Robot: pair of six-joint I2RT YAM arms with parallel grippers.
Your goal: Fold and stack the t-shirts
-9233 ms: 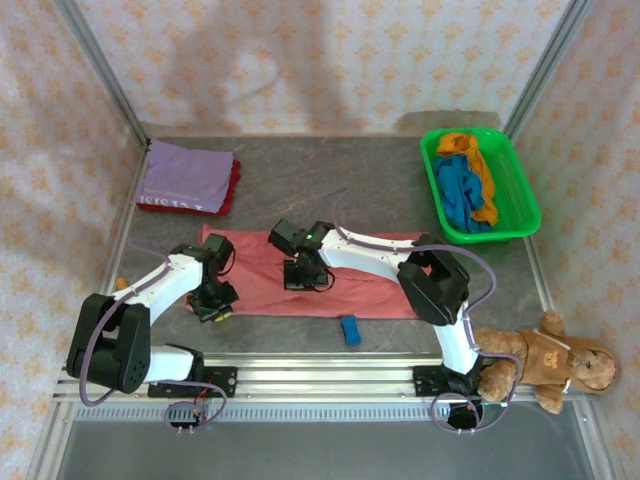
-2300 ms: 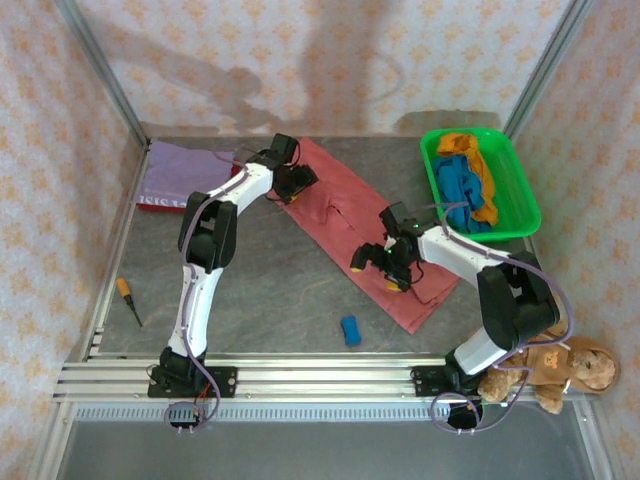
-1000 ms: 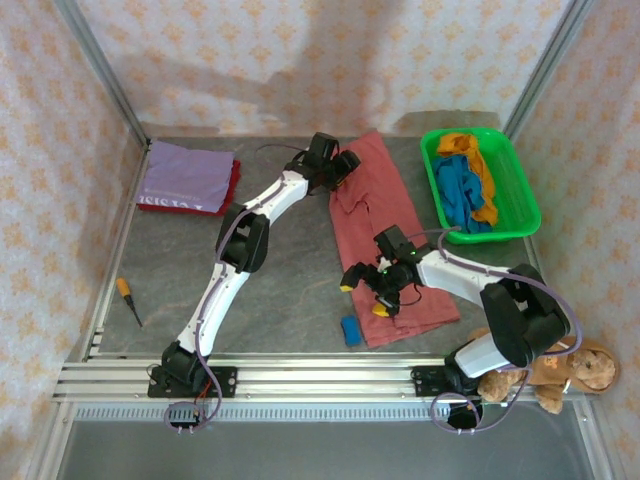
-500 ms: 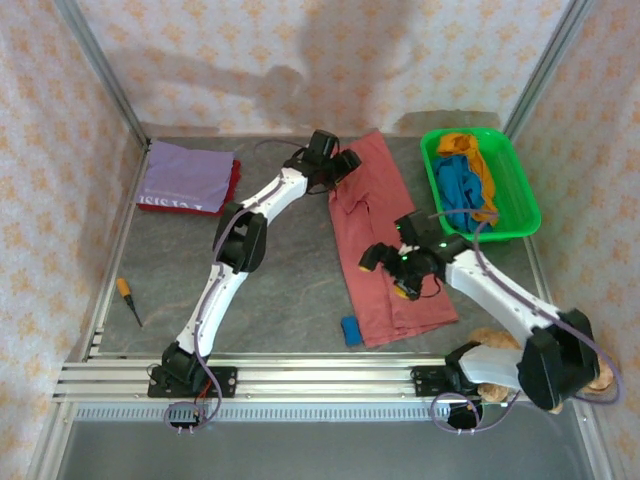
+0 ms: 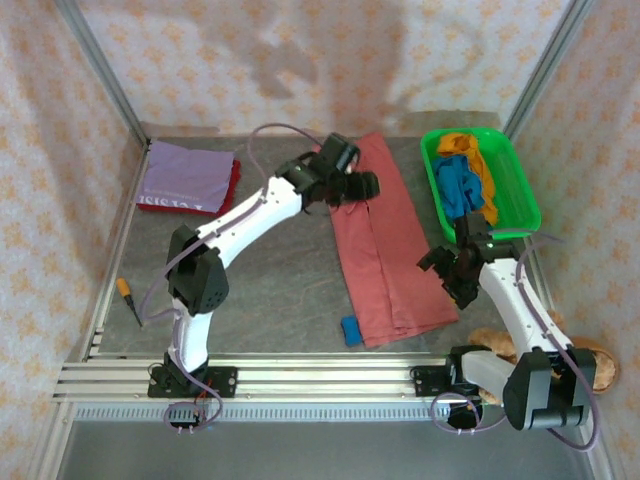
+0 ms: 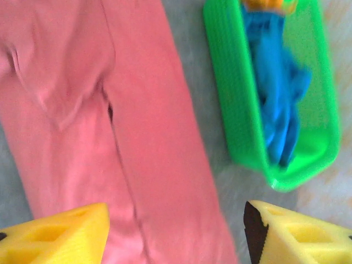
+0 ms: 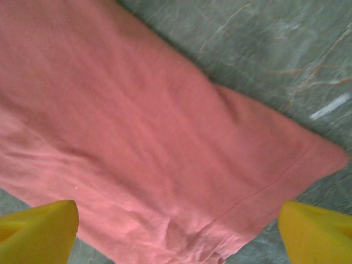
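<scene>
Pink shirt [image 5: 385,245]: long narrow strip on table [image 5: 280,285], running from 12 o'clock toward 5 o'clock. Moments ago both tools were working it; now both are clear.
Left tool [image 5: 362,186]: fingers apart, empty, over strip's 12 o'clock end.
Right tool [image 5: 450,277]: fingers apart, empty, withdrawn to strip's 3 o'clock edge.
Judgement: lengthwise fold complete, cross-folds outstanding, then transfer to lilac pile [image 5: 185,177] at 10 o'clock.
Blue shirt [image 5: 460,190] and orange shirt [image 5: 462,145] lie in tray [image 5: 527,210] at 2 o'clock, pending.

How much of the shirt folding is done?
Two look done: lilac shirt folded on dark red shirt. In hand: pink shirt, a long strip, left gripper and right gripper open over it. Left: blue shirt and orange shirt in the green basket.
</scene>
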